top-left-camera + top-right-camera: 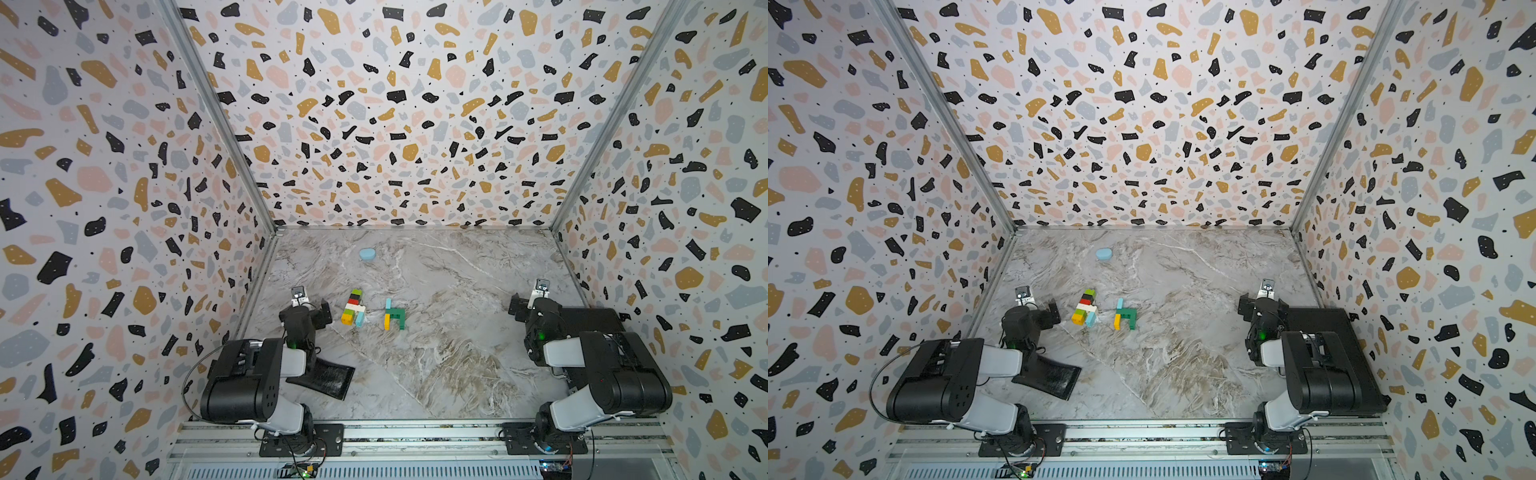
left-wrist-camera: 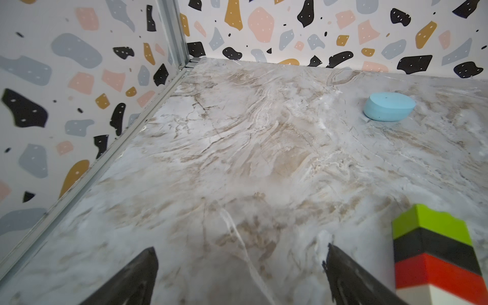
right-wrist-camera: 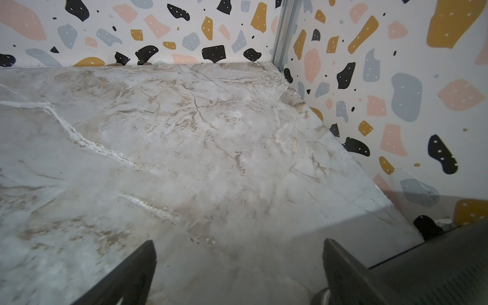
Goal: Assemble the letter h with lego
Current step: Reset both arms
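Note:
Two groups of lego lie on the marble table left of centre in both top views. One is a row (image 1: pixel 353 308) (image 1: pixel 1086 308) of lime, black, red and white bricks with orange, yellow and light blue at its near end. The other (image 1: pixel 395 315) (image 1: pixel 1125 316) joins light blue, yellow and dark green bricks in an h-like shape. My left gripper (image 1: pixel 307 308) (image 2: pixel 241 250) stands open just left of the row and holds nothing; the row's lime, black and red end (image 2: pixel 435 248) shows in the left wrist view. My right gripper (image 1: pixel 536 305) (image 3: pixel 239 244) is open and empty over bare table at the right.
A smooth pale-blue oval lump (image 1: pixel 367 253) (image 2: pixel 388 107) lies toward the back left. A black ribbed tray (image 1: pixel 328 376) sits under the left arm, another black tray (image 1: pixel 594 320) (image 3: pixel 435 264) under the right arm. Patterned walls close three sides.

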